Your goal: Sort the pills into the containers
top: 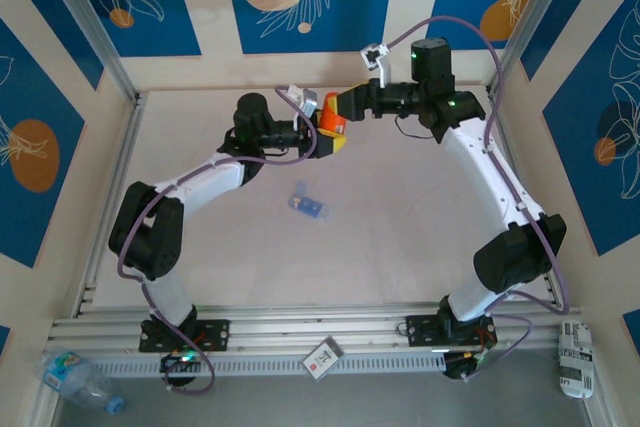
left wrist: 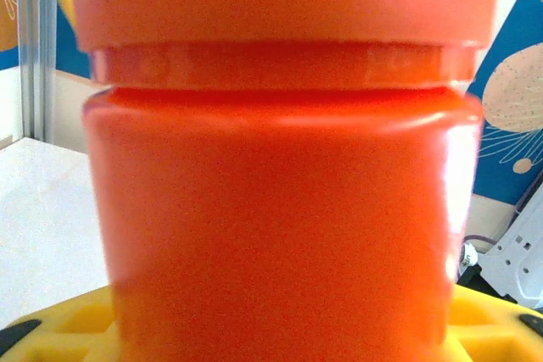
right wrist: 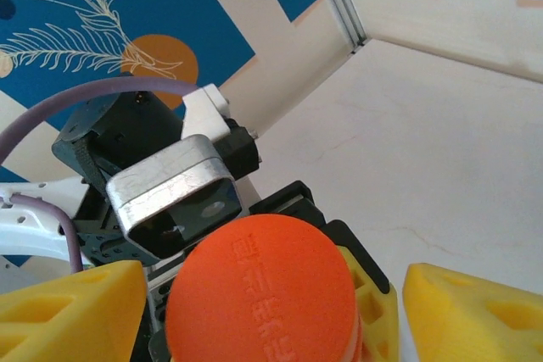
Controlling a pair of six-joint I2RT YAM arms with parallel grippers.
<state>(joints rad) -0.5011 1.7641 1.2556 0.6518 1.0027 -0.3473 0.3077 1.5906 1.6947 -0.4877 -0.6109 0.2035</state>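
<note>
The blue pill box (top: 307,204) lies flat on the white table (top: 400,257), near the middle. It sits a bit crooked, with one end turned toward the far wall. It is small in the top view, so I cannot tell what is in its little rooms, or if its lids are up or down. Nothing touches it. Both arms are well away from it, up at the far side of the table.

There the two arms meet at an orange bottle (left wrist: 280,209). The left gripper (top: 327,139) has the bottle squeezed between its yellow fingers (left wrist: 59,332), low on the bottle's round body. The bottle fills the left wrist view. Its plastic is thick and bright, and I cannot see through it, so I cannot tell what is inside.

The orange cap (right wrist: 259,294) is on the bottle. It is round and has raised letters on top. The right gripper (right wrist: 273,324) is over the cap, with one yellow finger on each side. The fingers (right wrist: 475,311) stand apart and do not touch the cap; there is a gap on both sides. So the right gripper is let go and holds nothing.

At the near edge, by the arm bases, lie a clear water bottle (top: 75,379) and a small white card (top: 322,357).
</note>
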